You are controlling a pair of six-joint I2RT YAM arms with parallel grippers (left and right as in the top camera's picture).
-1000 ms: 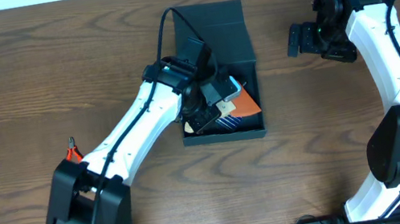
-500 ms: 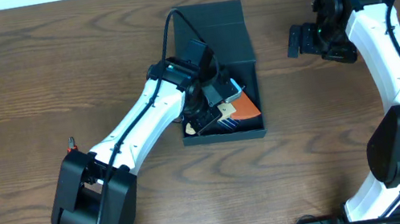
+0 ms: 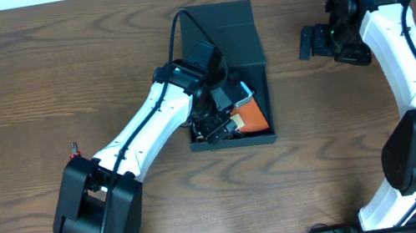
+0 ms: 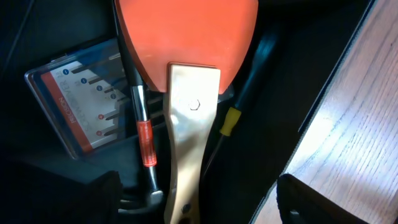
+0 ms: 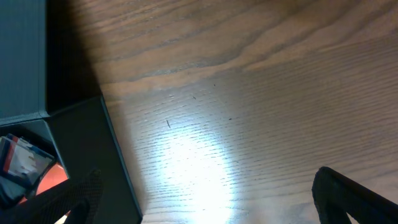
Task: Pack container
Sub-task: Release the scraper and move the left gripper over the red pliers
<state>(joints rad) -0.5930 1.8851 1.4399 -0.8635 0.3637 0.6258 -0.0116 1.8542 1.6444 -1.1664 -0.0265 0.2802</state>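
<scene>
Left wrist view: my left jaws hang open above the orange scraper (image 4: 186,56), laid flat to fit inside the container (image 3: 221,30); my right jaws idle open over the table (image 5: 249,93).

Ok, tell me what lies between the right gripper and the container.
Only bare table. The overhead view shows plain wood grain between the open right gripper and the container, and the right wrist view agrees.

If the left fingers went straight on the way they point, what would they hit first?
Probably the pale handle of the orange scraper, lying in the container straight ahead of the left fingers; depth is unclear.
</scene>
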